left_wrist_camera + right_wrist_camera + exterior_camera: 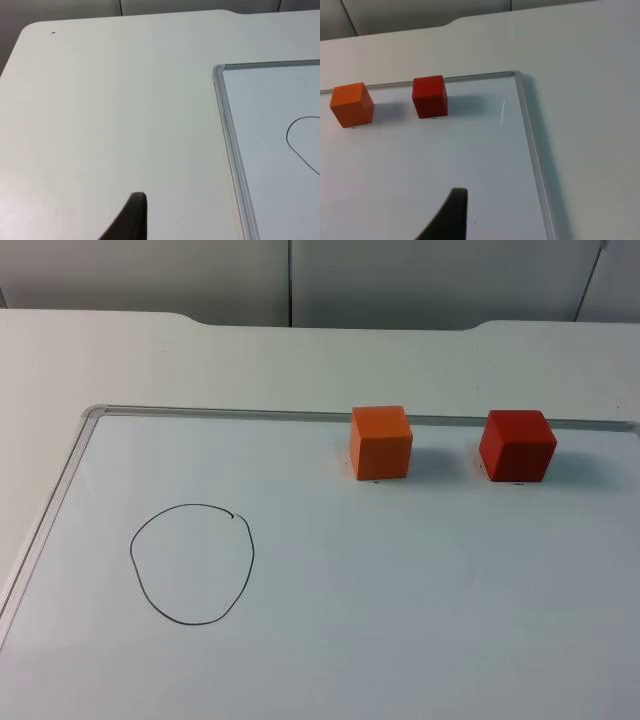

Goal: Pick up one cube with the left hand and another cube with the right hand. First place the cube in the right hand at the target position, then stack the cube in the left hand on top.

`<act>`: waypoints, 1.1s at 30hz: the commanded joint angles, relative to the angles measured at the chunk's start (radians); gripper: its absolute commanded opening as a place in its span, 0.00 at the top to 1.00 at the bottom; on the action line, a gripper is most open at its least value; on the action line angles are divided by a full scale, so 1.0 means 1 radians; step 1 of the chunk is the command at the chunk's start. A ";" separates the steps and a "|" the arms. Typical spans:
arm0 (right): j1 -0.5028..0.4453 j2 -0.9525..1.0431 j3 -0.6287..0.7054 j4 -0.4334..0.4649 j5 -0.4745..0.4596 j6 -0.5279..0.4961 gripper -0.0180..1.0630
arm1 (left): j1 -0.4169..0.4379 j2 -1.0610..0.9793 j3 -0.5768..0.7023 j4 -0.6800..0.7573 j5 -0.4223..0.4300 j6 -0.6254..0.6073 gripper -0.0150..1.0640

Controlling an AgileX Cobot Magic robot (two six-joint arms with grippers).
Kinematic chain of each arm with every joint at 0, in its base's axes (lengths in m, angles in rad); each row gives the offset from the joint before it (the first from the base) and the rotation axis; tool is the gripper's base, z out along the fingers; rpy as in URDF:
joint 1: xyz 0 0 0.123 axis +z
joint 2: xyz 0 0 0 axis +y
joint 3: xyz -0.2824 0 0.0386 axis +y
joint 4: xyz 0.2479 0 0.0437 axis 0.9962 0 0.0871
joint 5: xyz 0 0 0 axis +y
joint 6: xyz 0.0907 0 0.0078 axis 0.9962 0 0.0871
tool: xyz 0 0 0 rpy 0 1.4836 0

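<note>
An orange cube (380, 443) and a red cube (517, 446) stand side by side near the whiteboard's far edge, the red one to the right. The right wrist view takes in both, orange cube (352, 104) and red cube (430, 96). A hand-drawn black circle (191, 563) marks the board's left part, and part of that circle (292, 145) is in the left wrist view. My left gripper (131, 220) hangs over bare table left of the board. My right gripper (451, 215) hangs over the board's right part, nearer than the red cube. Neither touches a cube.
The whiteboard has a thin metal frame (60, 490), whose left rail (230, 130) and right rail (530, 145) show in the wrist views. White table (200, 360) surrounds it, ending at the grey partition wall (400, 280).
</note>
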 commanded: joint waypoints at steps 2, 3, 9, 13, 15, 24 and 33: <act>-0.009 0.014 -0.027 0.002 -0.017 -0.010 0.03 | -0.006 -0.004 0.001 -0.003 -0.009 0.000 0.01; -0.009 0.035 -0.039 0.002 -0.023 -0.010 0.03 | -0.006 -0.004 0.001 -0.003 -0.009 0.000 0.01; -0.009 0.187 -0.130 0.002 -0.106 -0.018 0.03 | -0.006 -0.004 0.001 -0.003 -0.009 0.000 0.01; -0.009 0.308 -0.202 0.002 -0.141 -0.042 0.03 | -0.006 -0.004 0.001 -0.003 -0.009 0.000 0.01; -0.009 0.356 -0.233 0.002 -0.144 -0.042 0.03 | -0.006 -0.004 0.001 -0.001 -0.009 0.000 0.01; -0.009 0.730 -0.501 0.083 -0.146 -0.127 0.03 | -0.006 -0.004 0.001 0.000 -0.009 0.000 0.01; -0.002 1.118 -0.750 0.159 -0.113 -0.174 0.03 | -0.006 -0.004 0.001 0.000 -0.009 0.000 0.01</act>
